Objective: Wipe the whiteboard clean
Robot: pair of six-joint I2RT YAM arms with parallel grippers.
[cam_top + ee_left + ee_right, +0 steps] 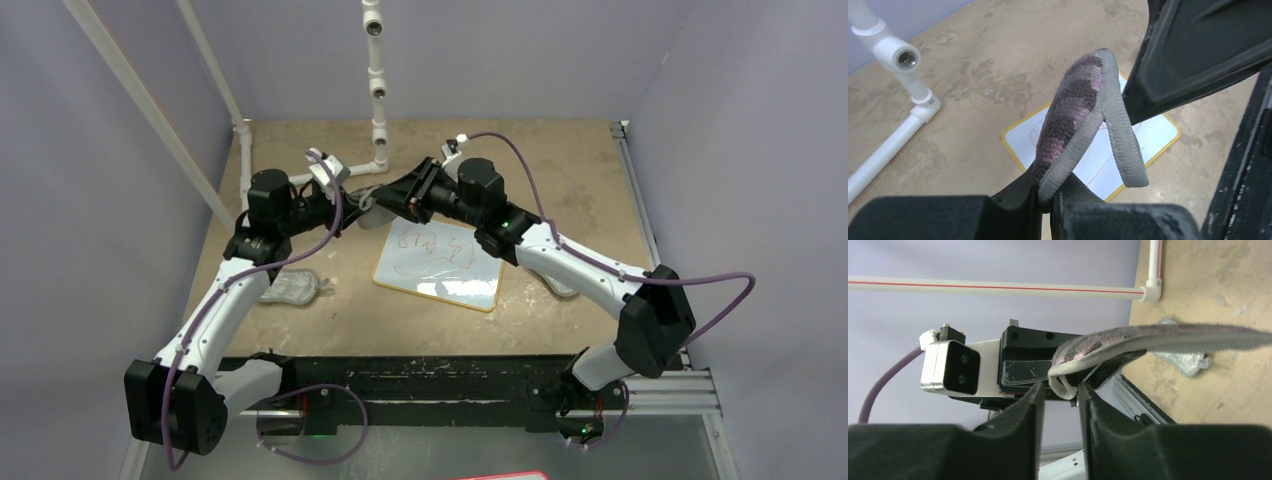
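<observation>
Hovering over the whiteboard's (440, 268) far edge, left jaws pinch pad (1073, 115), right jaws ajar.

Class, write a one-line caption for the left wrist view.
Left gripper pinches a grey cloth pad, scribbled whiteboard lying beyond.

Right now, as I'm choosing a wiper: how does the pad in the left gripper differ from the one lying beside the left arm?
The held pad is pinched aloft in the left gripper; the table pad lies flat. The held pad shows a dark purplish face; the table pad looks pale grey. Both are small cloths.
</observation>
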